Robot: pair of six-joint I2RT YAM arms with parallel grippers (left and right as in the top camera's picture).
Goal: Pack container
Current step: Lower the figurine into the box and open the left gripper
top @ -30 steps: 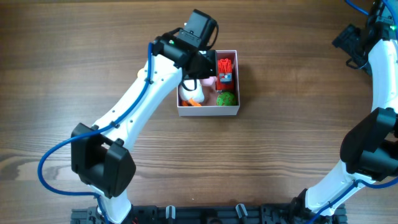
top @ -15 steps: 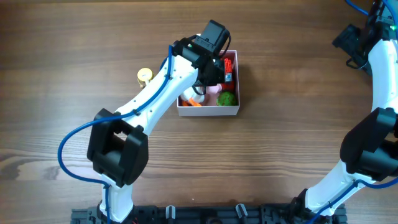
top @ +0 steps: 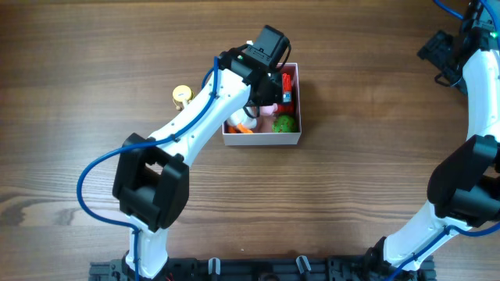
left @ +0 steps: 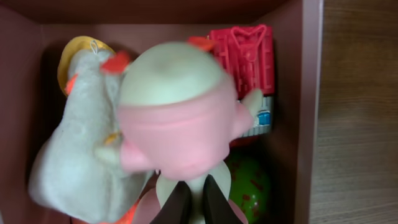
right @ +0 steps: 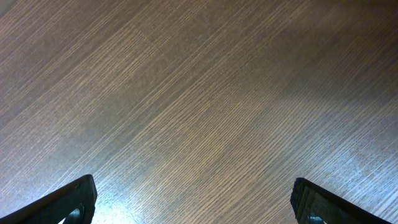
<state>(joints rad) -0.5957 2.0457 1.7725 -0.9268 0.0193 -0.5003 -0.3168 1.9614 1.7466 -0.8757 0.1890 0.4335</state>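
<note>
**Left arm settles over the box, toy in its pinch**

The left gripper [left: 191,200] has its two fingers drawn close on the cream stem of a pink-and-cream round-bodied toy figure [left: 177,118], which hangs inside the container. That container, a small square white-walled box with a dusty pink interior [top: 262,141], sits near the middle of the bench, a little toward the far edge.

A second ago the wrist stood nearer the left edge. It has since swung a little toward the right edge and has barely moved in the last half second. The swing uncovered a small round gold object [top: 181,94] on the wood, just left of the box. The arm looks settled for the drop, so letting go is probably the next step.

Around the held figure, a grey plush toy with orange trim [left: 74,162] touches its left side. A red ridged plastic block [left: 245,56] and a green ball [left: 249,183] lie along the right wall.

The right gripper [right: 194,202] is spread wide and holds nothing, parked over bare wood at the far right corner.
</note>
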